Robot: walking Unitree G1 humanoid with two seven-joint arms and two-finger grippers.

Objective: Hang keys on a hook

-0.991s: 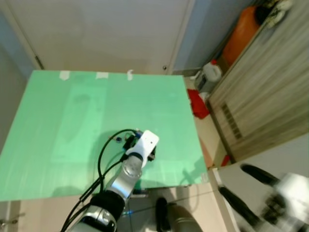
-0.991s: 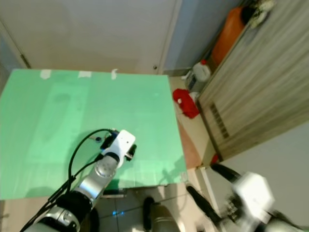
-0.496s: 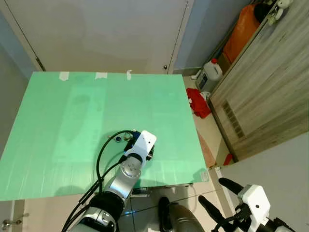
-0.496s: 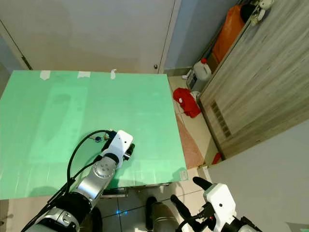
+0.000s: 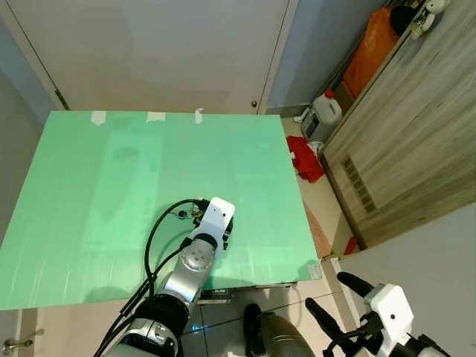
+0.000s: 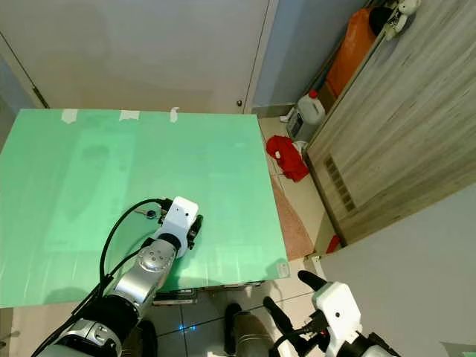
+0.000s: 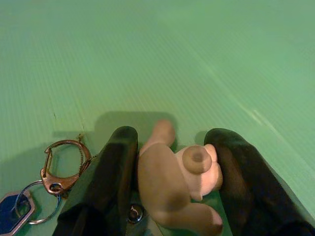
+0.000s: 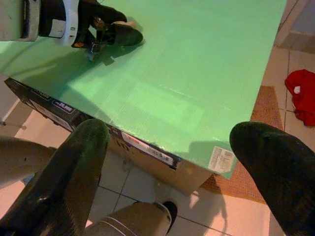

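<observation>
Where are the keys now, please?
The keys lie on the green table near its middle, beside the left tool, whose fingers sit either side of their tan figure charm.

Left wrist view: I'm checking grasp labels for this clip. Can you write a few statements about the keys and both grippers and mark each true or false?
1. The left gripper has its black fingers on either side of a tan figure-shaped charm. True.
2. The keys already hang on a hook. False: the key bunch, with its copper clasp and blue key head, lies on the green table.
3. The right gripper is open and holds nothing. True.
4. The right gripper is down on the table beside the keys. False: it is off the table's near right corner, over the tiled floor.
5. A red cloth lies on the table. False: it lies on the floor beside the table.
</observation>
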